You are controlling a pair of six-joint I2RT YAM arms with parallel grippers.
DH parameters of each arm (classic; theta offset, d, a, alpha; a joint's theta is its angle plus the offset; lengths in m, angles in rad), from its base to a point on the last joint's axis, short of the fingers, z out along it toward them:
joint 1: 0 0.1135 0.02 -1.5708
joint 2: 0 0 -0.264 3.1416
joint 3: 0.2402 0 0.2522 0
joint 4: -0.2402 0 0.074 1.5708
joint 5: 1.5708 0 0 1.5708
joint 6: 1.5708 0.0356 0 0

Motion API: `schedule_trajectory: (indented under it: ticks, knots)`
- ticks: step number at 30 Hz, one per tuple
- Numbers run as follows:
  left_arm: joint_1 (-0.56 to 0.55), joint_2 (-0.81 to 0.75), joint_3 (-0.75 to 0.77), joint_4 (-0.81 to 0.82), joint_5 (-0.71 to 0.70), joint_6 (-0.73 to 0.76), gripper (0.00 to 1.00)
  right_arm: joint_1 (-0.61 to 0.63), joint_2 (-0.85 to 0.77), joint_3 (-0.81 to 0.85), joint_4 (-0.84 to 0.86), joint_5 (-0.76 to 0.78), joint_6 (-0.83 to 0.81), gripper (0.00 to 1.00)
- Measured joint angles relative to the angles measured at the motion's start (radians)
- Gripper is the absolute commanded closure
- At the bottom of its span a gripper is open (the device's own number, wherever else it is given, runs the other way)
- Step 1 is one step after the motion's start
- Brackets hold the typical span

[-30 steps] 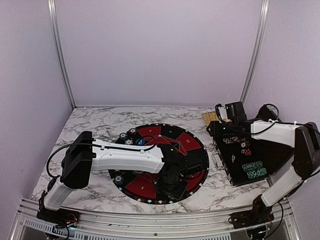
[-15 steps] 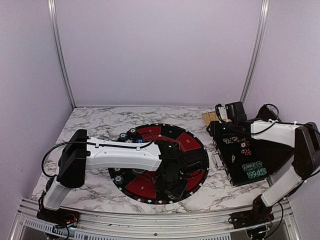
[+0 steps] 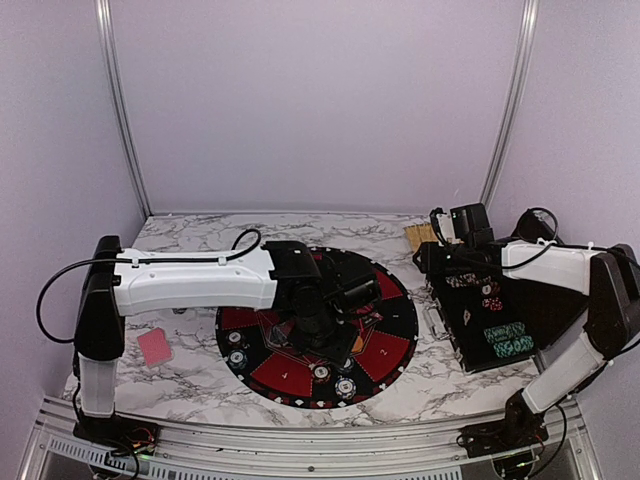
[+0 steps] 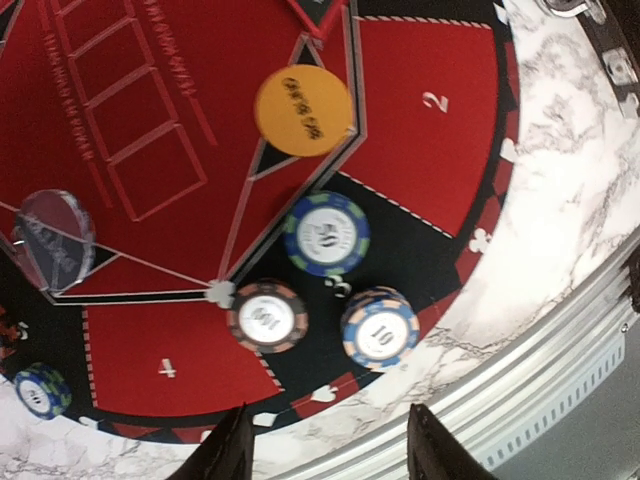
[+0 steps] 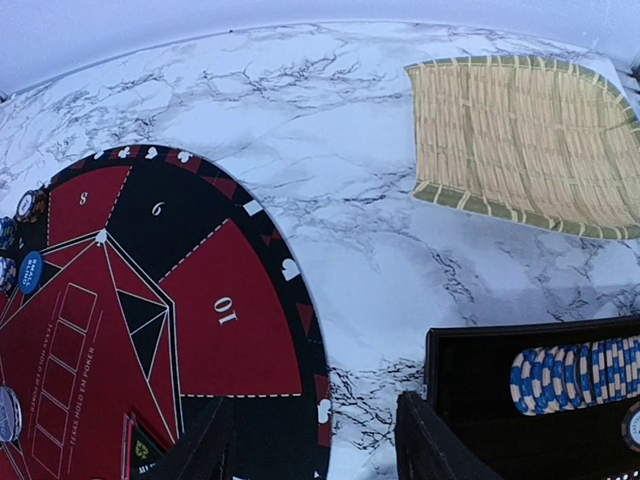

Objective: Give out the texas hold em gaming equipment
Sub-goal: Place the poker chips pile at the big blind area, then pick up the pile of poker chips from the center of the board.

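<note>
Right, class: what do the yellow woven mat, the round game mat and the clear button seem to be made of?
Woven mat: thin straw or bamboo slats, matt, visibly ribbed. Round game mat: probably printed felt or rubber, flat, no glare. Clear button: likely acrylic, see-through with glossy edges.

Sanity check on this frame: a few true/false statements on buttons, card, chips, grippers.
1. The orange button lies on the round mat. True.
2. The left gripper holds a chip. False: its jaws are open and empty above the mat's edge.
3. A pink card lies on the marble table, off the mat. True.
4. The right gripper is shut on the blue-and-white chips. False: it is open and empty; those chips sit in a row in the black case.
</note>
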Motion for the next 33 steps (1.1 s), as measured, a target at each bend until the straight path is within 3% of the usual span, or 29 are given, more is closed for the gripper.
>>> schedule_trajectory:
  ticks: [6,19,25,33]
  knots:
    - [0.156,-0.151,-0.163,0.001,-0.048,0.008,0.46,0.000,0.000,0.000,0.000,-0.014,-0.001,0.47]
    - [0.640,-0.422,-0.515,0.005,-0.106,0.111,0.43,0.000,0.007,0.000,-0.001,-0.052,-0.001,0.47]
    - [0.813,-0.443,-0.597,0.029,-0.083,0.177,0.39,0.000,0.025,0.000,-0.001,-0.065,-0.002,0.46]
    - [0.948,-0.425,-0.622,0.072,-0.040,0.256,0.37,0.000,0.040,0.001,-0.001,-0.075,-0.005,0.46]
